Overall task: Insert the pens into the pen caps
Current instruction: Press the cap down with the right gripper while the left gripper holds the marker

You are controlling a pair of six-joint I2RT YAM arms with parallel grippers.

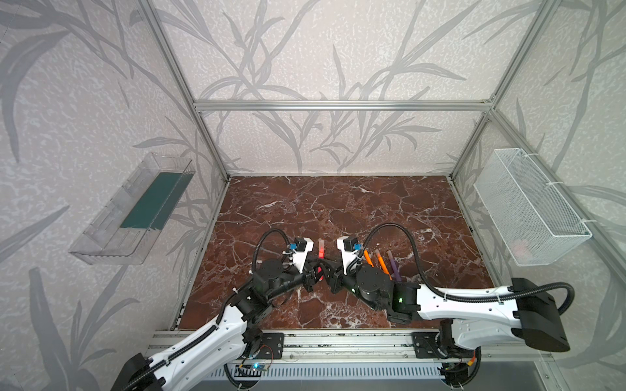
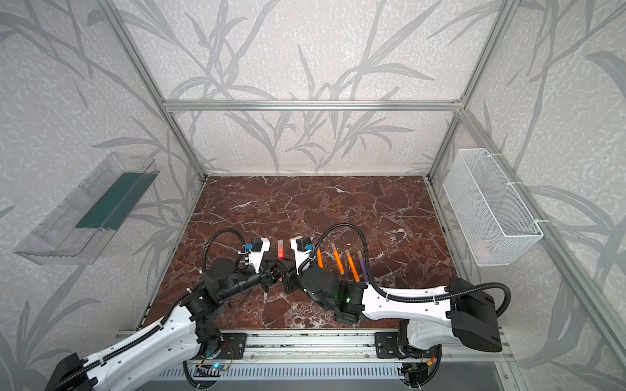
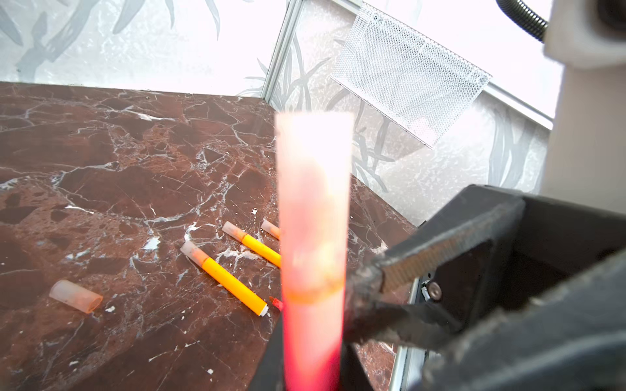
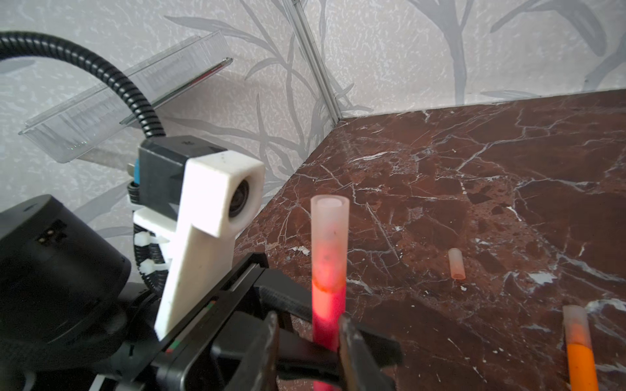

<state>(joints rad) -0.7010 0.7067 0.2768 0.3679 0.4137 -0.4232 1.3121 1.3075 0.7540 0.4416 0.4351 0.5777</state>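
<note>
A red-pink pen (image 1: 320,250) (image 2: 280,248) stands upright at mid-table with a translucent pen cap (image 4: 330,237) (image 3: 313,203) seated on its top. My left gripper (image 1: 316,270) (image 3: 311,372) is shut on its lower shaft. My right gripper (image 1: 327,268) (image 4: 308,325) straddles the same pen, open, with one finger beside the shaft and a gap on the other side. Right of the arms lie capped orange pens (image 2: 337,259) (image 3: 223,274) and a capped purple pen (image 2: 362,265). One loose pen cap (image 3: 76,296) (image 4: 456,264) lies on the marble.
A white wire basket (image 1: 528,210) hangs on the right wall. A clear plastic tray (image 1: 132,210) hangs on the left wall. Aluminium posts frame the marble tabletop (image 1: 338,210). Both wrists nearly touch at the middle.
</note>
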